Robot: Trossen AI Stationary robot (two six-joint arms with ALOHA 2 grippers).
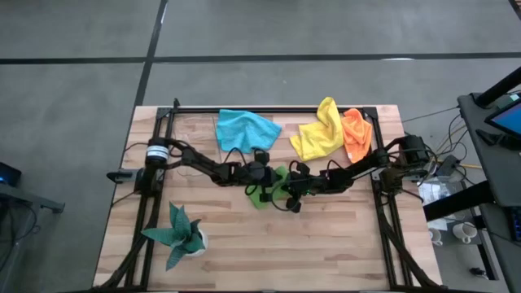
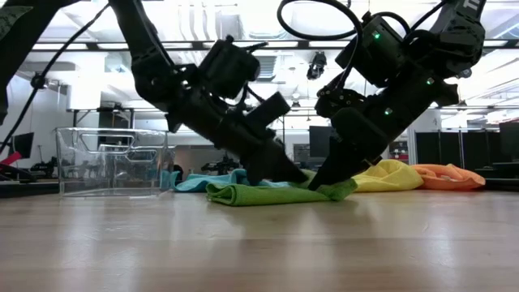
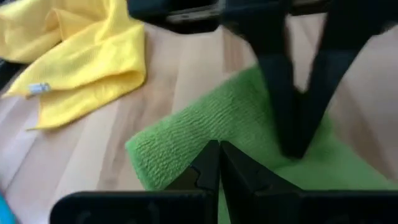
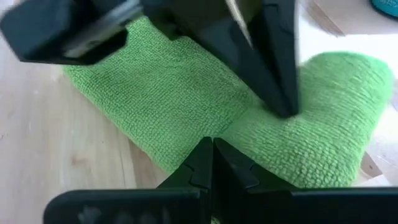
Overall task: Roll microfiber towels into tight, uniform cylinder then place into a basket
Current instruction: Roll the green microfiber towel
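- High view: both grippers are meeting at frame centre over the lime green towel point(image 1: 271, 189); left gripper point(image 1: 262, 183) is coming in from the left, right gripper point(image 1: 295, 192) from the right.
- Left wrist view: left fingers are sitting pressed together with their tips on the green towel's folded edge; whether cloth is pinched between them is not visible.
- Right wrist view: right fingers are likewise closed tip to tip against the green cloth.
- Blue towel point(image 1: 244, 129), yellow towel point(image 1: 321, 130) and orange towel point(image 1: 356, 133) are lying along the table's upper edge.
- Basket point(image 2: 111, 161) is showing only in the low view, standing left of the arms.
- Open wood is lying below the arms; plant point(image 1: 181, 233) is sitting at lower left.
- White tag point(image 3: 37, 89) on the yellow towel is showing, writing unreadable.
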